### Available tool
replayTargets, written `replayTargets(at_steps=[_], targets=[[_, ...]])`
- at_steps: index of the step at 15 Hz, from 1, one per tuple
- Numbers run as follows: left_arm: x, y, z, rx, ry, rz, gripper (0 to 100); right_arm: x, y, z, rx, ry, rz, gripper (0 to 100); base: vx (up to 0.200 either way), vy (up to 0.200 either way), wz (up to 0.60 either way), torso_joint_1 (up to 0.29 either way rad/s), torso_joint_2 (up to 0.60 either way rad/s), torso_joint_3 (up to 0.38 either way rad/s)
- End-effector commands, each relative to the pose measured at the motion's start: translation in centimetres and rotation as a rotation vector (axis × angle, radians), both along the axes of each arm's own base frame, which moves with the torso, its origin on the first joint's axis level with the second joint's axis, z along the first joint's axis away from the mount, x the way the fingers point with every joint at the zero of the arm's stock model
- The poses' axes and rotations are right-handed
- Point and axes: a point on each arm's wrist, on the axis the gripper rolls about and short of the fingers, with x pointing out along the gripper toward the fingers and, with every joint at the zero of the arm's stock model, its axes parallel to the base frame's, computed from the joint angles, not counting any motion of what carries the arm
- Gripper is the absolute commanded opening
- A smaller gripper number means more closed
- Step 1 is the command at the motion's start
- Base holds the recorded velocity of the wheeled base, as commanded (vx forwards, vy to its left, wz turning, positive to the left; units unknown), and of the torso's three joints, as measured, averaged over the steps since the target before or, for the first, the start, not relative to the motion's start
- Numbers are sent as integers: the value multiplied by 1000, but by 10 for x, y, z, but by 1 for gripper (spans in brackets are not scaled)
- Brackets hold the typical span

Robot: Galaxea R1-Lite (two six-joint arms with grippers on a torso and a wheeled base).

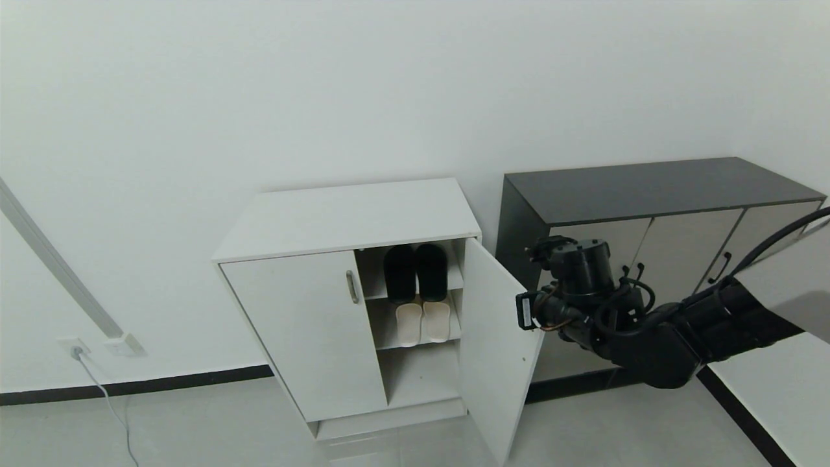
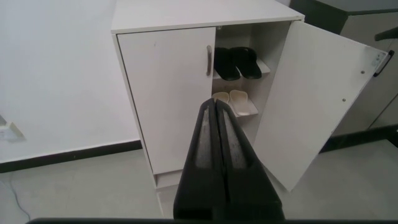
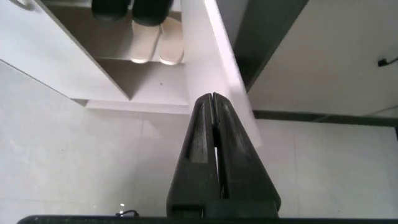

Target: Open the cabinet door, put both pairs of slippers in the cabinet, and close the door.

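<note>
The white cabinet (image 1: 343,220) stands against the wall with its left door (image 2: 165,93) closed and its right door (image 1: 499,350) swung open. A black pair of slippers (image 1: 415,272) lies on the top shelf. On the shelf below lies a cream pair (image 1: 423,322). My right arm (image 1: 583,279) is beside the outer face of the open door. My right gripper (image 3: 213,96) is shut on nothing, its tips close to the door's free edge (image 3: 214,56). Out in front of the cabinet, my left gripper (image 2: 216,101) is also shut and empty.
A dark-topped sideboard (image 1: 648,188) stands close to the right of the open door. A wall socket with a cable (image 1: 76,350) is low on the left. A white surface (image 1: 778,389) sits at the right edge. Bare floor lies before the cabinet.
</note>
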Motion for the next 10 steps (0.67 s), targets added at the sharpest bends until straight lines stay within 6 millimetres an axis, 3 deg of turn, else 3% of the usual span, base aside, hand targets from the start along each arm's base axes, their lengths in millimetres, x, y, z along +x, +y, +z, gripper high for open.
replayTargets(at_steps=[1, 5, 10], targets=[[0, 0, 0, 0, 0, 0, 0, -1, -5, 8, 11, -17, -8, 0, 0, 0, 0, 0, 0, 0], [0, 0, 0, 0, 0, 0, 0, -5, -9, -4, 10, 18, 18, 0, 0, 0, 0, 0, 0, 0], [0, 0, 0, 0, 0, 0, 0, 9, -7, -27, 16, 23, 18, 0, 0, 0, 0, 0, 0, 0]])
